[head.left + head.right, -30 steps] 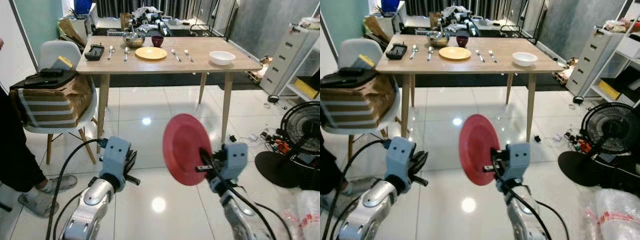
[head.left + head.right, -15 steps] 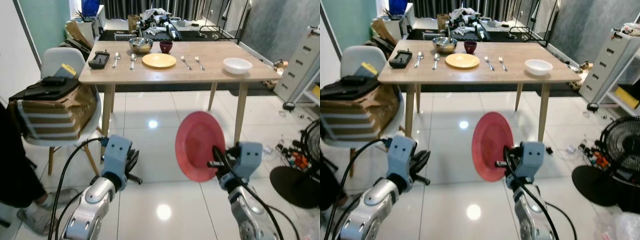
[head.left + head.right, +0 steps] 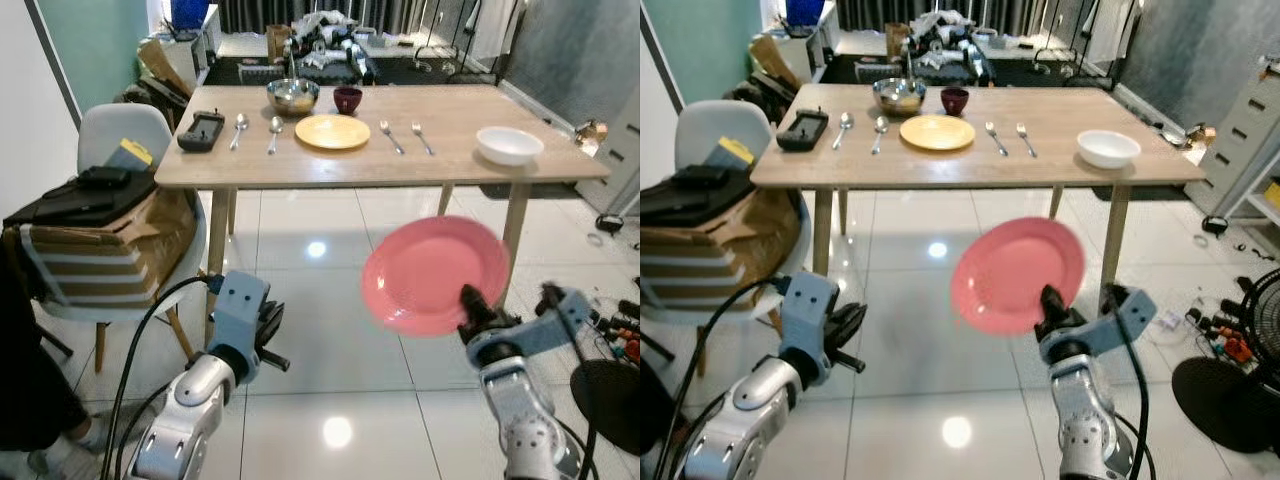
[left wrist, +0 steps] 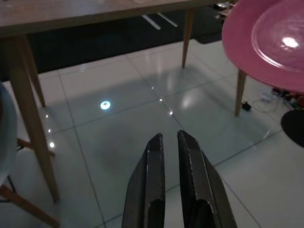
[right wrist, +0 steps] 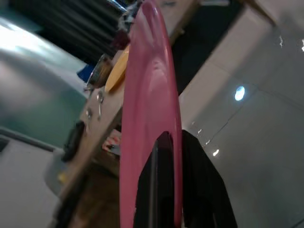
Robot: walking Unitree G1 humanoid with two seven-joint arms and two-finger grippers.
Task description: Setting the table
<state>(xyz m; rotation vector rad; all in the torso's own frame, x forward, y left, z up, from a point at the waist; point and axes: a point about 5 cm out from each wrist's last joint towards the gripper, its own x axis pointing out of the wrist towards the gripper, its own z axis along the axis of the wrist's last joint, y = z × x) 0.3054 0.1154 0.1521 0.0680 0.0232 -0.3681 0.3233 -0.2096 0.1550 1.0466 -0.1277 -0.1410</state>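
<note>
My right gripper [image 3: 470, 303] is shut on the near rim of a pink plate [image 3: 436, 275], which I hold tilted, face up, over the floor in front of the wooden table [image 3: 330, 166]. In the right wrist view the plate [image 5: 147, 95] stands edge-on between the fingers [image 5: 164, 156]. The table carries a yellow plate [image 3: 332, 131], two spoons [image 3: 240, 125], two forks [image 3: 388, 135], a white bowl [image 3: 509, 145], a metal bowl [image 3: 293, 96] and a dark cup [image 3: 348, 99]. My left gripper [image 4: 167, 137] is shut on nothing, low over the tiles.
A white chair [image 3: 120, 130] piled with a cardboard box [image 3: 105, 235] and dark bags stands left of the table. A black case [image 3: 202, 128] lies at the table's left end. Cables and a fan base [image 3: 612, 390] clutter the floor at right. A person's dark leg [image 3: 20, 390] shows at far left.
The plate has swung from standing on edge to lying tilted, face up, as my right wrist turned. The view has shifted nearer to the table. The left gripper stays low.
</note>
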